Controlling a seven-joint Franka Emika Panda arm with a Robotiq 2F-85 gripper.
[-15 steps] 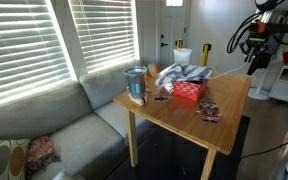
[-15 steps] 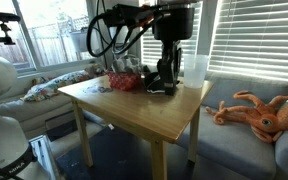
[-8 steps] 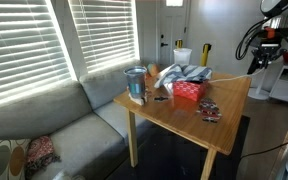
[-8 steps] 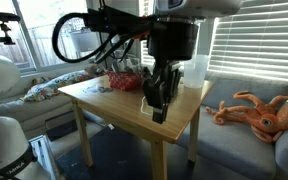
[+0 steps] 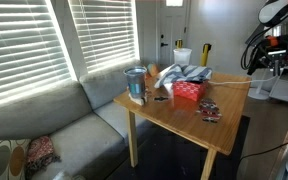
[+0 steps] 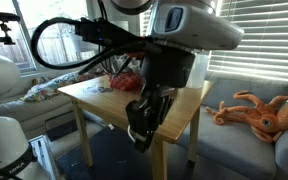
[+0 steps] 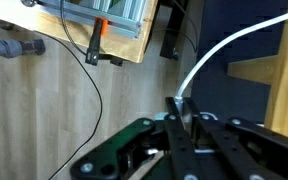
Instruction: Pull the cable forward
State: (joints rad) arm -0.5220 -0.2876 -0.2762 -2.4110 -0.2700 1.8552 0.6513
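Note:
The cable (image 7: pixel 224 50) is a thin whitish cord. In the wrist view it curves from the table's edge down into my gripper (image 7: pixel 181 110), whose jaws are shut on its end. In an exterior view the cable (image 5: pixel 229 85) stretches as a pale line from the clutter by the red box (image 5: pixel 189 91) past the table's edge to my gripper (image 5: pixel 254 68), which is beyond the wooden table (image 5: pixel 184 120). In an exterior view my gripper (image 6: pixel 139 133) hangs in front of the table (image 6: pixel 174 118), off its near edge.
On the table are a metal cup (image 5: pixel 135 84), a white cup (image 5: pixel 182 57) and a small dark patterned item (image 5: pixel 210 111). A grey sofa (image 5: pixel 54 125) stands beside it. An orange octopus toy (image 6: pixel 259 110) lies on the sofa. Dark cables (image 7: pixel 89 60) run over the wooden floor.
My gripper has moved off the table, away from the clutter and past the table's edge, with the cable in it. The cable now stretches out over the table's edge.

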